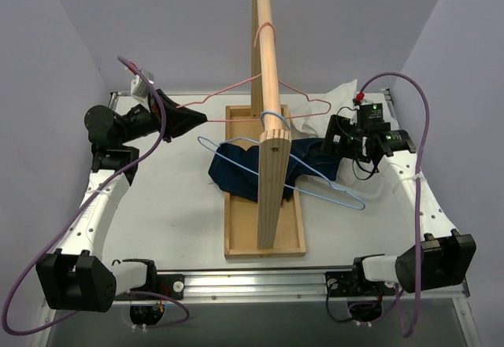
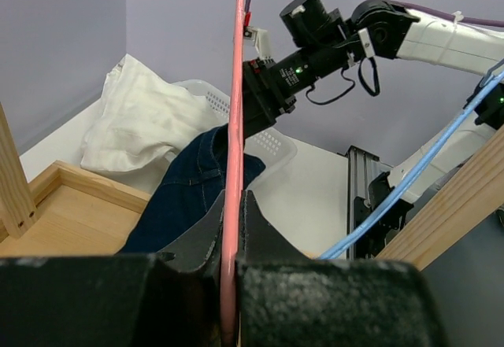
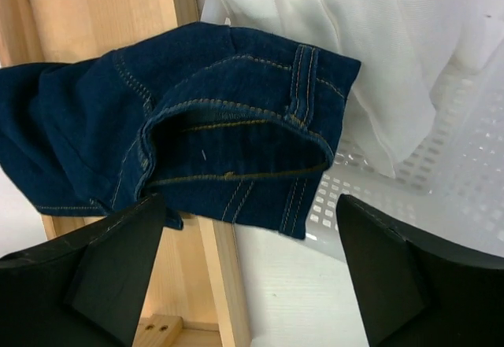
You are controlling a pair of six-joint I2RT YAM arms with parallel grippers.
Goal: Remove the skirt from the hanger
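Note:
A pink wire hanger (image 1: 236,87) hangs by its hook from the wooden rod (image 1: 266,40). My left gripper (image 1: 198,116) is shut on its left end; in the left wrist view the pink wire (image 2: 234,127) runs straight up between my closed fingers. The dark blue denim skirt (image 1: 240,170) lies crumpled across the wooden rack base, off the pink hanger. A light blue hanger (image 1: 331,190) hooks on the rod and slants over the skirt. My right gripper (image 1: 329,144) is open at the skirt's right end; in the right wrist view the waistband (image 3: 236,119) sits just beyond my spread fingertips (image 3: 110,268).
The wooden rack base (image 1: 236,241) and upright (image 1: 272,197) stand mid-table. A white perforated basket (image 3: 449,166) with white cloth (image 3: 354,40) lies at the back right behind the skirt. Purple cables loop off both arms.

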